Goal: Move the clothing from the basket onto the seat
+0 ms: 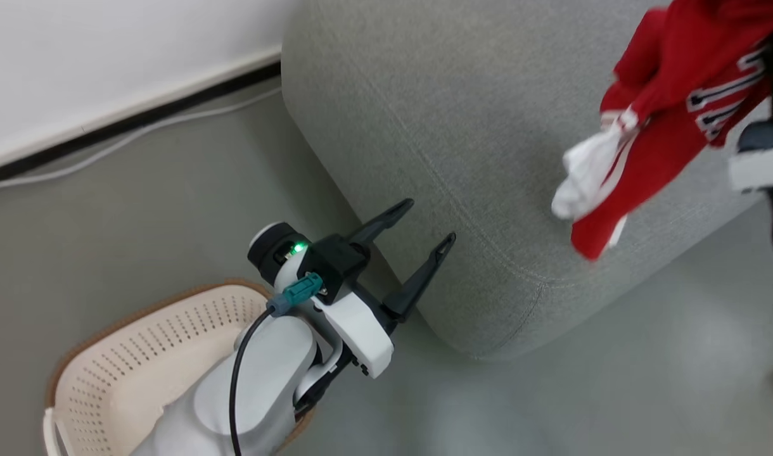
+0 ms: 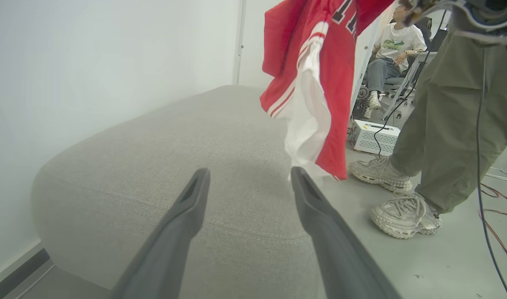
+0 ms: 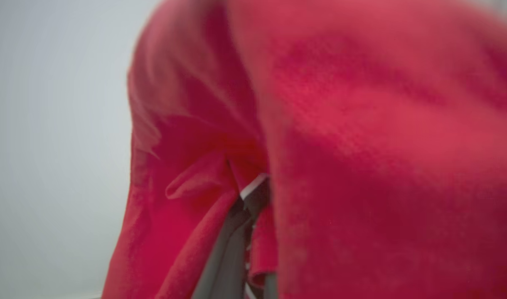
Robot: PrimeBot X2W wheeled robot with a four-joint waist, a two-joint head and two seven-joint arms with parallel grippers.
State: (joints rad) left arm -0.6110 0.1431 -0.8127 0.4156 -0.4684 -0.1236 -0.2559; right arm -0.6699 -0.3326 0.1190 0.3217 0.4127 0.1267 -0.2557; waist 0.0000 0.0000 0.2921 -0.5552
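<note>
The basket (image 1: pixel 139 342) stands on the floor (image 1: pixel 139 209) at the lower left of the head view, near a corner of the seat (image 1: pixel 462 158). The left gripper (image 1: pixel 429 220) lies between basket and seat, fingers towards that corner. A garment (image 1: pixel 665 107) hangs from the right gripper (image 3: pixel 253 199) over the seat's right side. Beyond the seat a person (image 2: pixel 444 124) stands on the floor, with a box (image 2: pixel 372 137) behind their feet.

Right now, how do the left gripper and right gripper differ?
Left gripper is open and empty; right gripper is shut on the red garment. Left gripper hangs by the corner of the seat, near the basket; right gripper dangles its load over the seat. Shared: dark paired fingers.
</note>
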